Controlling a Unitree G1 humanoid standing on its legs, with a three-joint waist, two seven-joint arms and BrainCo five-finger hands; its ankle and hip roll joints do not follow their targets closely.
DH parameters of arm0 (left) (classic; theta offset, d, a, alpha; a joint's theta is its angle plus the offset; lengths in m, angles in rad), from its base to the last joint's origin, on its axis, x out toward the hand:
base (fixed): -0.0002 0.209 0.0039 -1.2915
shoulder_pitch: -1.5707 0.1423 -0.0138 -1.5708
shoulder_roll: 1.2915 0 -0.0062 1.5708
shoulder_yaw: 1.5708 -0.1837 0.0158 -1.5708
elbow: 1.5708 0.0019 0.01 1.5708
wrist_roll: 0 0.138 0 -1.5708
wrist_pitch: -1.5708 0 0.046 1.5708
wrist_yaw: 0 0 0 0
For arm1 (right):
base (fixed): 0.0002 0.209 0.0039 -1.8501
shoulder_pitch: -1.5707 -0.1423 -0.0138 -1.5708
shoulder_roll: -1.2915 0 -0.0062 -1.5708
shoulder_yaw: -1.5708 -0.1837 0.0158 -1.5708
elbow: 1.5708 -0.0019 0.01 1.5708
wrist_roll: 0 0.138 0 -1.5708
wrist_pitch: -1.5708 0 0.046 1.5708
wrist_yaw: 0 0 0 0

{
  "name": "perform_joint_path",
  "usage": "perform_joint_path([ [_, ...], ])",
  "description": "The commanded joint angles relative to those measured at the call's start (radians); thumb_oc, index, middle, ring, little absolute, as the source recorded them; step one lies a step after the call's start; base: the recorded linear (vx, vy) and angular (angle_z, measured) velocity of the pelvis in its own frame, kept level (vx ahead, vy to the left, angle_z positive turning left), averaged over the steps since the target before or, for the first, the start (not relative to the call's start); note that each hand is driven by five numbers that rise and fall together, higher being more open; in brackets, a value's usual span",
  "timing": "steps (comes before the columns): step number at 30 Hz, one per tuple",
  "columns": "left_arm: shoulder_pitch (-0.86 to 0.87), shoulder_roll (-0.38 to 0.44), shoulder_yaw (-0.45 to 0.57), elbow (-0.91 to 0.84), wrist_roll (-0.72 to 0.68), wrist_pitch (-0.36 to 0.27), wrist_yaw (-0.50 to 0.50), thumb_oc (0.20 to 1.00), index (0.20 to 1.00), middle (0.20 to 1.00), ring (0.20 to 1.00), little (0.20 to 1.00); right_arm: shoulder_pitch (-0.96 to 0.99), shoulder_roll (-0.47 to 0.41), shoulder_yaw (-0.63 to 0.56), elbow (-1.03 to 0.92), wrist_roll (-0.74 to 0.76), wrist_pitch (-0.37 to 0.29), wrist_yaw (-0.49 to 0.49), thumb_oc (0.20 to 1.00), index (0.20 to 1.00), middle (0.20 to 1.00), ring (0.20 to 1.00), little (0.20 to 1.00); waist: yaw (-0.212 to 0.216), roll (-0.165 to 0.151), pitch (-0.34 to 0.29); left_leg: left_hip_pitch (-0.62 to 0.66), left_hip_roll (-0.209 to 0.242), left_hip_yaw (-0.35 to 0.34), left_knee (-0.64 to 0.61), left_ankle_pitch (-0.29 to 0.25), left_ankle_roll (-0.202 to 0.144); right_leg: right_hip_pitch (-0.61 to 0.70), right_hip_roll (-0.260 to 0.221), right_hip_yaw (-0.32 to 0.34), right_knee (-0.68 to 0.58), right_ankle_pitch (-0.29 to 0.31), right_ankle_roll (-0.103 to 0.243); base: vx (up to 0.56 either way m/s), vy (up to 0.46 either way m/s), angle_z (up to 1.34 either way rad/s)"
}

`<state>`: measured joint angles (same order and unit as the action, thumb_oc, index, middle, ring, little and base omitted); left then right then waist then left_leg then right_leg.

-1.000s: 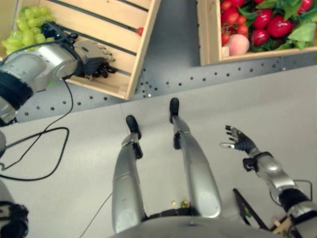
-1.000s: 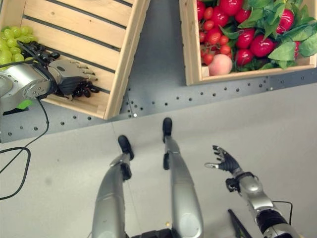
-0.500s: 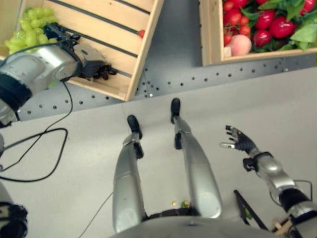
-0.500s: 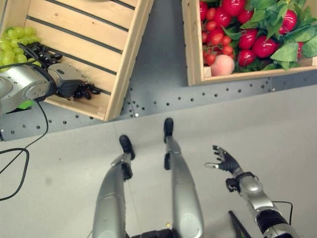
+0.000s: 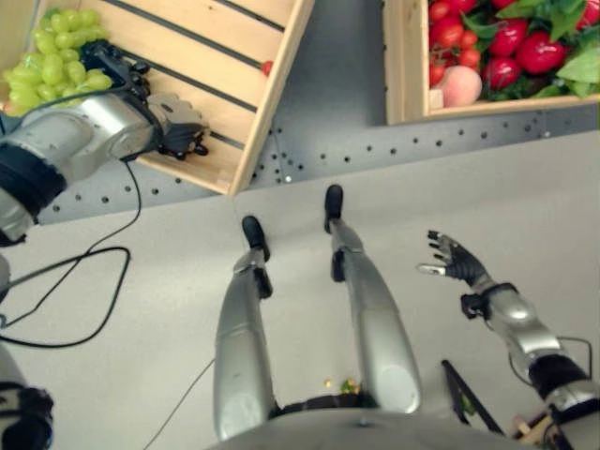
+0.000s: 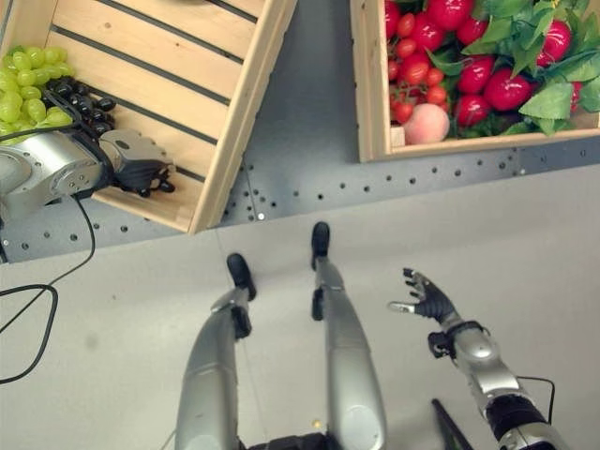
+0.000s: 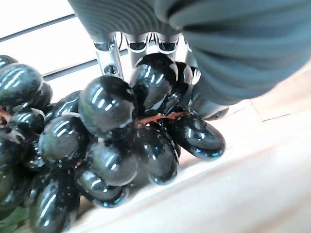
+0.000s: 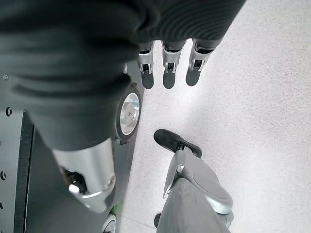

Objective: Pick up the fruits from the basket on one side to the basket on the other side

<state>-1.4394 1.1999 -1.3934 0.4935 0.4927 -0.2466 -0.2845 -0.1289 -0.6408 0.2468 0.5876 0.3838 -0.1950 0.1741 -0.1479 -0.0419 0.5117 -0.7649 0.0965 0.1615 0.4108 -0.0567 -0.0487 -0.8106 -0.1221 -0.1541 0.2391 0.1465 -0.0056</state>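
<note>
My left hand (image 5: 173,120) is low in the left wooden crate (image 5: 202,42), close to its near wall. In the left wrist view its fingers (image 7: 109,52) and thumb are curled round a bunch of black grapes (image 7: 112,131); the bunch rests on the crate's floor. A bunch of green grapes (image 5: 54,52) lies in the crate's near left corner, with more dark grapes (image 6: 82,94) beside it. My right hand (image 5: 452,262) is open over the grey floor at the lower right, fingers (image 8: 167,73) straight and empty.
The right wooden crate (image 6: 370,84) holds tomatoes (image 6: 412,56), red fruits with green leaves (image 6: 506,89) and a peach (image 6: 427,122) in its near corner. Both crates stand on a dark grey perforated platform (image 5: 328,94) that separates them.
My left hand's fingers have curled round the black grapes and the hand has drawn slightly toward the crate's near wall. The right hand has stayed still.
</note>
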Motion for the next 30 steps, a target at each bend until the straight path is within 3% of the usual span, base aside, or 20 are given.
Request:
perform_joint_path([
  [1,0.042,0.137,0.018,-0.039,0.014,0.013,-0.020,0.200,0.200,0.200,0.200,0.200,0.073,-0.052,-0.058,-0.053,0.005,-0.008,0.003,1.000,1.000,1.000,1.000,1.000,0.001,0.022,0.008,0.049,-0.005,-0.007,-0.044,-0.037,0.014,0.037,-0.054,-0.014,0.125,-0.164,0.167,0.00,0.000,0.00],
  [10,0.082,0.117,0.114,-0.030,-0.055,0.022,0.009,0.200,0.200,0.200,0.200,0.200,0.078,-0.047,-0.058,-0.060,0.009,-0.010,0.008,1.000,1.000,1.000,1.000,1.000,0.004,0.022,0.008,0.057,-0.007,-0.012,-0.048,-0.031,0.013,0.043,-0.055,-0.015,0.124,-0.164,0.166,0.00,0.000,0.00],
  [11,0.112,0.105,0.194,-0.037,-0.135,0.031,0.035,0.200,0.200,0.200,0.200,0.200,0.083,-0.033,-0.062,-0.060,0.013,-0.014,0.008,1.000,1.000,1.000,1.000,1.000,0.010,0.020,0.008,0.063,-0.010,-0.012,-0.052,-0.027,0.012,0.048,-0.057,-0.019,0.124,-0.163,0.165,0.00,0.000,0.00],
  [12,0.122,0.105,0.205,-0.039,-0.134,0.031,0.035,0.200,0.200,0.200,0.200,0.200,0.083,-0.037,-0.061,-0.060,0.013,-0.014,0.008,1.000,1.000,1.000,1.000,1.000,0.008,0.023,0.008,0.064,-0.010,-0.012,-0.053,-0.027,0.012,0.049,-0.057,-0.019,0.124,-0.163,0.165,0.00,0.000,0.00],
  [14,0.188,0.103,0.369,-0.068,-0.284,0.019,0.081,0.200,0.200,0.200,0.200,0.200,0.102,-0.025,-0.070,-0.069,0.021,-0.027,0.011,1.000,1.000,1.000,1.000,1.000,0.015,0.023,0.007,0.074,-0.013,-0.013,-0.059,-0.020,0.009,0.059,-0.058,-0.019,0.122,-0.161,0.163,-0.01,0.002,0.04],
  [17,0.204,0.110,0.423,-0.106,-0.313,0.009,0.103,0.200,0.200,0.200,0.200,0.200,0.118,-0.029,-0.072,-0.078,0.017,-0.033,0.013,1.000,1.000,1.000,1.000,1.000,0.013,0.028,0.001,0.083,-0.016,-0.016,-0.067,-0.018,0.008,0.066,-0.058,-0.019,0.120,-0.161,0.162,0.00,0.001,0.04],
  [20,0.224,0.105,0.555,-0.119,-0.391,-0.006,0.201,0.200,0.200,0.200,0.200,0.200,0.142,-0.023,-0.084,-0.094,0.012,-0.046,0.019,1.000,1.000,1.000,1.000,1.000,0.019,0.027,-0.006,0.092,-0.018,-0.018,-0.077,-0.011,0.003,0.077,-0.058,-0.021,0.114,-0.163,0.161,0.00,0.000,0.00],
  [24,0.243,0.099,0.634,-0.116,-0.418,-0.010,0.258,0.200,0.200,0.200,0.200,0.200,0.151,-0.024,-0.089,-0.092,0.004,-0.055,0.015,1.000,1.000,1.000,1.000,1.000,0.019,0.031,-0.010,0.101,-0.019,-0.021,-0.087,-0.005,0.002,0.083,-0.058,-0.025,0.113,-0.165,0.161,0.00,-0.005,0.06],
  [27,0.265,0.046,0.747,-0.090,-0.485,-0.015,0.353,0.200,0.200,0.200,0.200,0.200,0.147,-0.015,-0.086,-0.081,0.000,-0.063,0.006,1.000,1.000,1.000,1.000,1.000,0.020,0.029,-0.013,0.112,-0.022,-0.027,-0.096,-0.002,0.001,0.090,-0.058,-0.027,0.116,-0.167,0.160,-0.01,-0.011,0.04],
  [30,0.238,0.017,0.753,-0.087,-0.491,-0.019,0.384,0.200,0.200,0.200,0.200,0.200,0.141,-0.017,-0.078,-0.077,-0.003,-0.065,0.004,1.000,1.000,1.000,1.000,1.000,0.016,0.030,-0.014,0.116,-0.022,-0.029,-0.102,0.001,-0.001,0.094,-0.057,-0.027,0.117,-0.169,0.160,0.00,-0.004,0.01],
])
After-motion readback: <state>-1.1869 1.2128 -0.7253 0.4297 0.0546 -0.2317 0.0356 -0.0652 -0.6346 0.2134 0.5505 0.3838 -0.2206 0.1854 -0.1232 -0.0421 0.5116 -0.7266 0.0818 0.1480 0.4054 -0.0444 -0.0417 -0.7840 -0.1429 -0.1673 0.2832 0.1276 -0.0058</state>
